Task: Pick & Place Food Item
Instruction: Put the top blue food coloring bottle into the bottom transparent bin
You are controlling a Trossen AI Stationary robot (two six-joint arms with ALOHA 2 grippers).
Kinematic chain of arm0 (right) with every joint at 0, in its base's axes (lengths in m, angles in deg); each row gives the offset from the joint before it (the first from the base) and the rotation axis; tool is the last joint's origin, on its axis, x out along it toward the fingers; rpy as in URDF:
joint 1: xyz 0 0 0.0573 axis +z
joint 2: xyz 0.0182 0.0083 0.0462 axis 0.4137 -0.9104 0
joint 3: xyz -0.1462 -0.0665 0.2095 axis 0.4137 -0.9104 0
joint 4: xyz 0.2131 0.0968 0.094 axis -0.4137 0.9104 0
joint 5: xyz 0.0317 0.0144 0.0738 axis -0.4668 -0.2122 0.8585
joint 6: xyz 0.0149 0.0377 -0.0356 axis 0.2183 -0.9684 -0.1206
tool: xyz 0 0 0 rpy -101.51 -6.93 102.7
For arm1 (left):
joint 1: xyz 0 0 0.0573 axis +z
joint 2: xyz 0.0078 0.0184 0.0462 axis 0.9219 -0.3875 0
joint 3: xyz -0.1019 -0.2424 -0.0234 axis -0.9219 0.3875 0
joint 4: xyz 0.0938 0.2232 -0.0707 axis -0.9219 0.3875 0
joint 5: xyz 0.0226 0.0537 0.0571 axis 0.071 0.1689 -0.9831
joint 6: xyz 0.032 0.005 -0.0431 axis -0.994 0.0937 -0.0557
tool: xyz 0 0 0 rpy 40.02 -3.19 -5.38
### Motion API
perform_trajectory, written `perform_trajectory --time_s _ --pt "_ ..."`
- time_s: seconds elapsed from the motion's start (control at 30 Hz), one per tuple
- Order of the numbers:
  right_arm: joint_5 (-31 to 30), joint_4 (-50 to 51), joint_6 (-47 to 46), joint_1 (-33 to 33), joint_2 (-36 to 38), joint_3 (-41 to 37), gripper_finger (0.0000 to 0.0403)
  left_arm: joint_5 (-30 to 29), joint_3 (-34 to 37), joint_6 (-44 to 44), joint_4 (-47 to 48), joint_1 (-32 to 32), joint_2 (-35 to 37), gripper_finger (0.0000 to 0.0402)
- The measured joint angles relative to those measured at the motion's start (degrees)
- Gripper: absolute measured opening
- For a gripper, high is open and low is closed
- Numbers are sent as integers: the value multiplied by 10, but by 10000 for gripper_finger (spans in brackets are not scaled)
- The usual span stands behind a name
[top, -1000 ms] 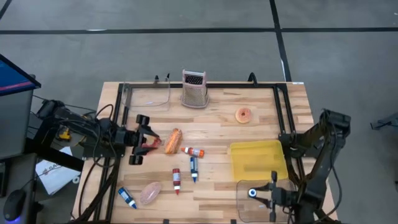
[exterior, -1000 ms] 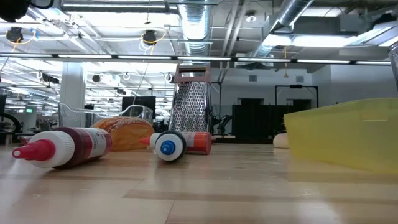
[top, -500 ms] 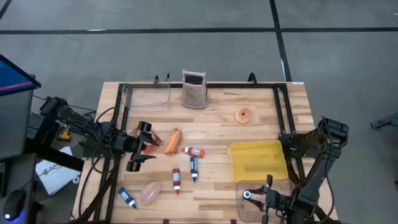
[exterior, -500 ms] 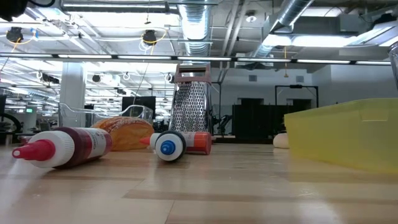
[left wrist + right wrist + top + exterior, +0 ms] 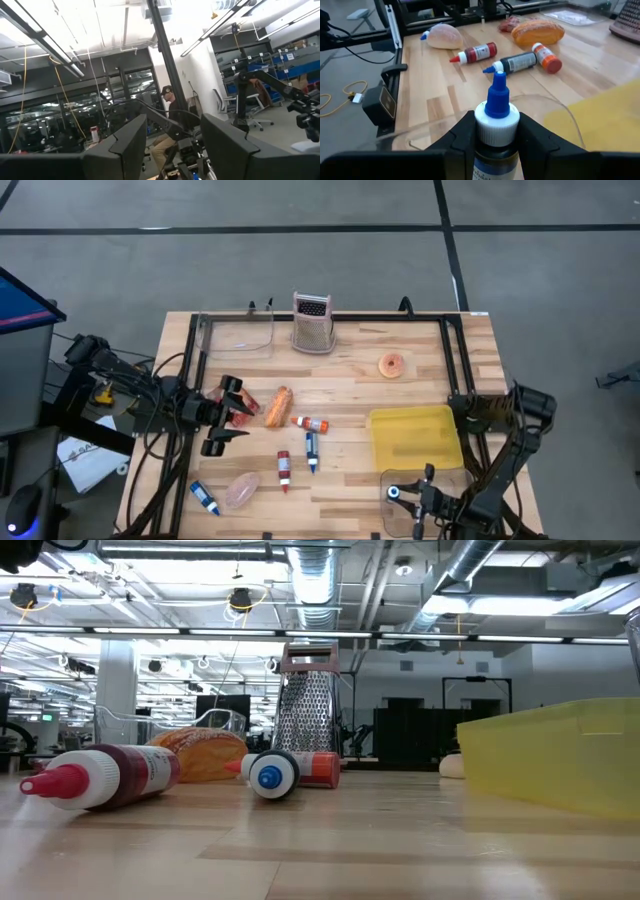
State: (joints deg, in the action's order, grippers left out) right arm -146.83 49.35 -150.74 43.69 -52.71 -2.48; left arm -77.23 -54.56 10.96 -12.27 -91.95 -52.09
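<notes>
while the right end effector (image 5: 492,137) sits low over the near right corner of the pale wooden counter (image 5: 340,385), its two dark fingers are clamped on a squeeze bottle with a white collar and blue nozzle (image 5: 496,112), held upright above a clear plastic container (image 5: 415,480). just beyond that container lies a shallow yellow plastic bin (image 5: 413,434).

the left end effector (image 5: 232,415) is at the counter's left side, its fingers spread partway with nothing visibly held between them; a small red food item (image 5: 243,403) lies right by its upper finger, and whether they touch cannot be told. just beside that is an orange-brown bread roll (image 5: 279,406).

near the roll lie a white bottle with an orange cap (image 5: 312,423), a dark bottle with a blue tip (image 5: 311,451) and a red sauce bottle (image 5: 284,470). a pale pink wrapped food piece (image 5: 241,490) and another blue-capped bottle (image 5: 204,498) rest toward the near left edge. a metal box grater (image 5: 312,323) stands upright at the far edge beside a clear plastic tray (image 5: 239,337), and a glazed doughnut (image 5: 391,365) lies well apart on the far right.
</notes>
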Motion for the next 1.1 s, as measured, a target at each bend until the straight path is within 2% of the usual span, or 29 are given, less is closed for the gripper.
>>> perform_trajectory --time_s 0.2,0.7,1.1 --pt "8 31 -59 5 -21 0 102 0 0 0 0 0 0 182" --pt "-1 60 -63 -4 -29 0 108 1 0 0 0 0 0 182" --pt "-1 64 -77 -3 -29 -1 175 2 0 0 0 0 0 182"
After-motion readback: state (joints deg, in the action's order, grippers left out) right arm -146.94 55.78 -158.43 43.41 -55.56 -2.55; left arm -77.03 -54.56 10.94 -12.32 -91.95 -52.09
